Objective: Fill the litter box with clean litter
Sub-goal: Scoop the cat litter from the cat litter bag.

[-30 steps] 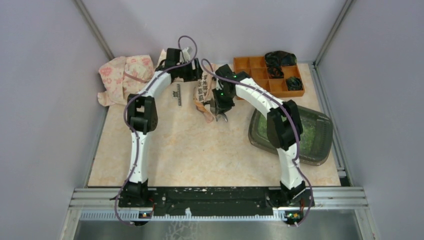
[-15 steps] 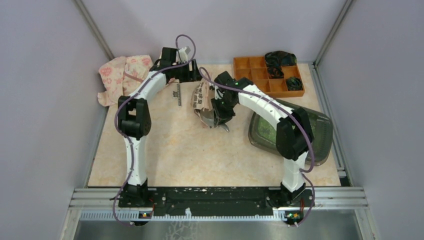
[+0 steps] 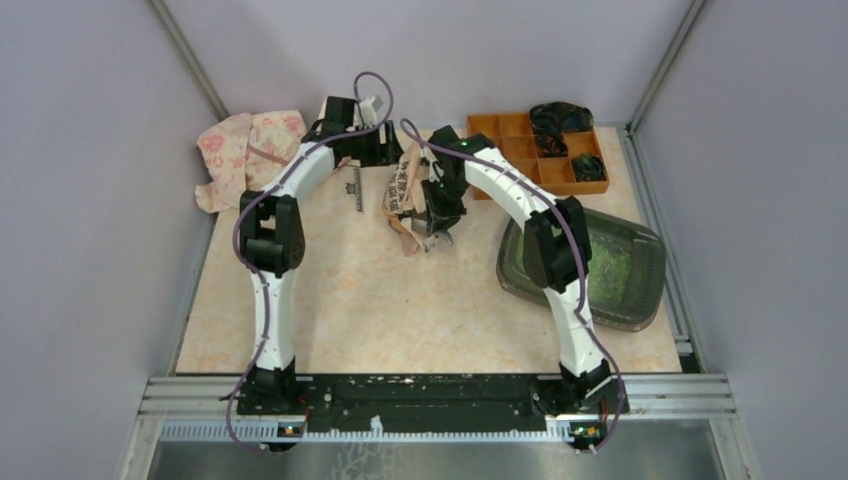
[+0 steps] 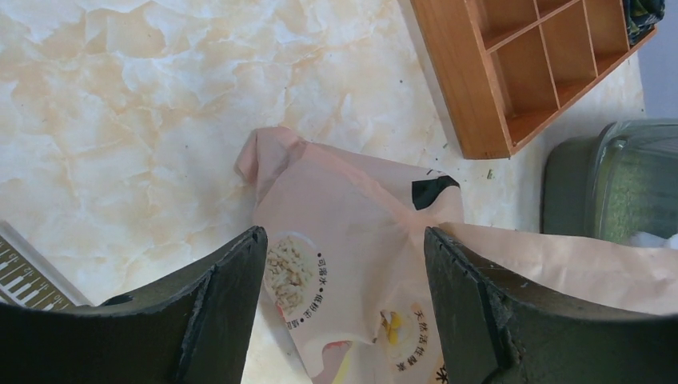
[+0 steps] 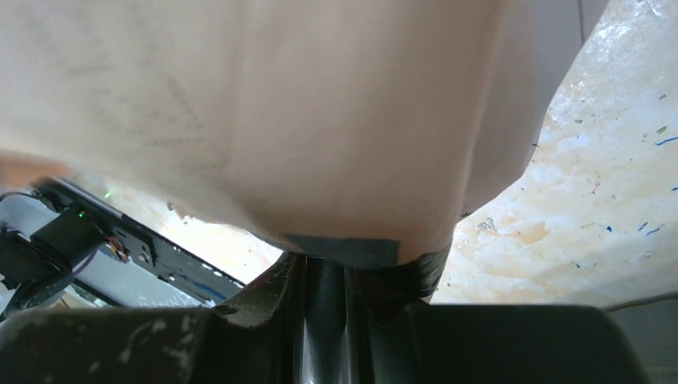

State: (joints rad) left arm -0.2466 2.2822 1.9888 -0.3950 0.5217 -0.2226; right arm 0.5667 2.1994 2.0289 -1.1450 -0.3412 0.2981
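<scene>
Two hands meet at the pink bag mid-bench: the right hand is clamped on a tool's dark handle, while the left hand hangs over the bag, fingers apart. Well to their right sits the litter box, with clean litter inside.

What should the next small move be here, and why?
Probably advance the left gripper and close it on the pink bag: it stands open over the bag's end, while the right gripper holds a tool by its handle, short of the litter box.
</scene>
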